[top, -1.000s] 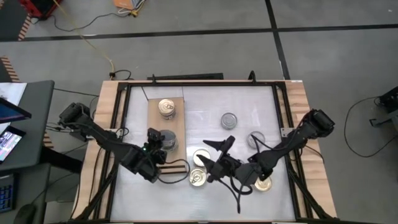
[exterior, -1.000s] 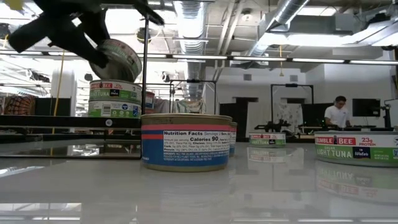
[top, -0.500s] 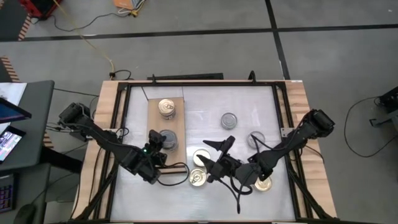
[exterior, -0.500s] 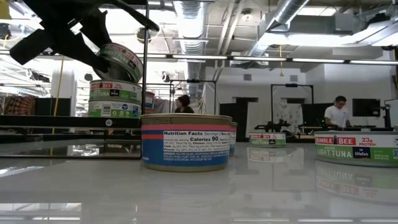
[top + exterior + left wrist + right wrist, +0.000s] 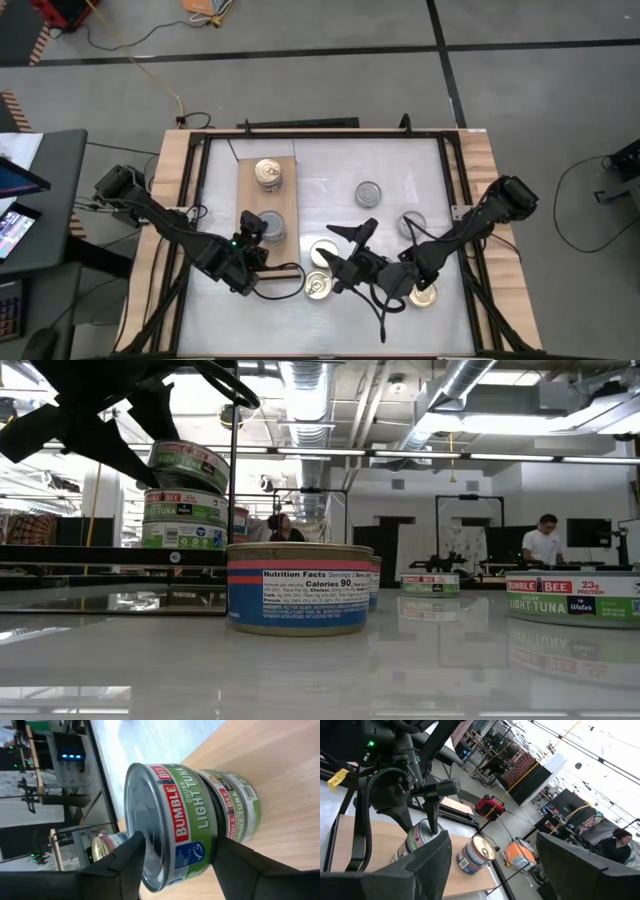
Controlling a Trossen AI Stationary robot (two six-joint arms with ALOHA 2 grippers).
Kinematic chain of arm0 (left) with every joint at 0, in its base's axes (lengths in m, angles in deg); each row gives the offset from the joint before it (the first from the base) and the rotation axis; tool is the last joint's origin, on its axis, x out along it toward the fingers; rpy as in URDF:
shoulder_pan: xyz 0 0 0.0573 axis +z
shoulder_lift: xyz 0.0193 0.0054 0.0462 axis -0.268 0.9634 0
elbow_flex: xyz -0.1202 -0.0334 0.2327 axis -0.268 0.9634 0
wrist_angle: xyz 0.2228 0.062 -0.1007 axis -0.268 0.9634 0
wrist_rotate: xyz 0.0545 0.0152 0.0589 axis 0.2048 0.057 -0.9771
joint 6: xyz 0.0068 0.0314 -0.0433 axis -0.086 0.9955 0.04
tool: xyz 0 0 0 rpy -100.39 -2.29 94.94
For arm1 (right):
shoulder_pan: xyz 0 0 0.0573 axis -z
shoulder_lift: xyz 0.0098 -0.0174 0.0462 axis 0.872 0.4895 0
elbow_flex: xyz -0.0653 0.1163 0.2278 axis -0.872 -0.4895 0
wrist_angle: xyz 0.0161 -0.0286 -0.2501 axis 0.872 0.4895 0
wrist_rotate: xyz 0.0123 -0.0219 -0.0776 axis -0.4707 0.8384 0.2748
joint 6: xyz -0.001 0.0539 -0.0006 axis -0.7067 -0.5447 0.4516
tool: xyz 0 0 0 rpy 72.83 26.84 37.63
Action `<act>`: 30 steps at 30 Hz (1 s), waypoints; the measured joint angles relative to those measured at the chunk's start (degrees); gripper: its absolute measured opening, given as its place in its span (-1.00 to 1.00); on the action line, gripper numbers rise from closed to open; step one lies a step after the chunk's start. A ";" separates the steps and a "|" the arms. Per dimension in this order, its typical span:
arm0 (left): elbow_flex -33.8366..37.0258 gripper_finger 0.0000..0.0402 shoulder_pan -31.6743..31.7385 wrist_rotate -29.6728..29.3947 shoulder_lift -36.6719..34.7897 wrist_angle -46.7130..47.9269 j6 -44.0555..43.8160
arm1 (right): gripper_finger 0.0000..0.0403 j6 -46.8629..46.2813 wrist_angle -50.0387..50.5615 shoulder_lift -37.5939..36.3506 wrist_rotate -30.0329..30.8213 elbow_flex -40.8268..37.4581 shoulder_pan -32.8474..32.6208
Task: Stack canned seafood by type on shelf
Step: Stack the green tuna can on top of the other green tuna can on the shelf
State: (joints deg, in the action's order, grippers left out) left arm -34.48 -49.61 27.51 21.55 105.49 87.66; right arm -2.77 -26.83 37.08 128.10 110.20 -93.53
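Note:
My left gripper (image 5: pixel 252 231) is shut on a green-labelled, silver-topped tin (image 5: pixel 172 827) over the near part of the tan shelf (image 5: pixel 250 195). It holds the tin tilted above a stack of two like tins (image 5: pixel 184 520) standing on the board. A gold-topped stack of two tins stands on the shelf's far part. My right gripper (image 5: pixel 356 246) hangs open over the middle of the table, touching nothing. More tins stand on the white tabletop, among them a silver-topped one (image 5: pixel 369 192) and a gold-topped one (image 5: pixel 320 287). My left gripper pinches the tin between its two fingers, one finger (image 5: pixel 127 857) at the silver lid's rim (image 5: pixel 142 827) and the other at the bottom rim. The fingers slant down from the table's near-left side. The tin (image 5: pixel 188 464) is tilted, its lower edge close on the stack's top tin; whether they touch, I cannot tell.
Near the right gripper stand several loose tins (image 5: pixel 412 225) (image 5: pixel 424 295) (image 5: pixel 323 255). A pink-and-blue tin (image 5: pixel 298 588) stands close to the low camera, a green one (image 5: pixel 575 597) to its right. A black frame (image 5: pixel 200 200) and wooden rails edge the table. People show in the room behind.
My left gripper has come down a little toward the stack. The held tin has sunk with it and tipped from a steep tilt to a flatter one, nearer the stack's top tin. The right arm has kept still.

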 joint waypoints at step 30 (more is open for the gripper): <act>-2.80 0.16 2.43 10.48 0.00 5.65 -6.39 | 0.60 -2.03 1.12 0.00 -0.02 0.00 0.37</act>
State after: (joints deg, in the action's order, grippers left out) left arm -37.28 -47.18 37.99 21.55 111.15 81.27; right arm -4.80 -25.72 37.08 128.07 110.20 -93.16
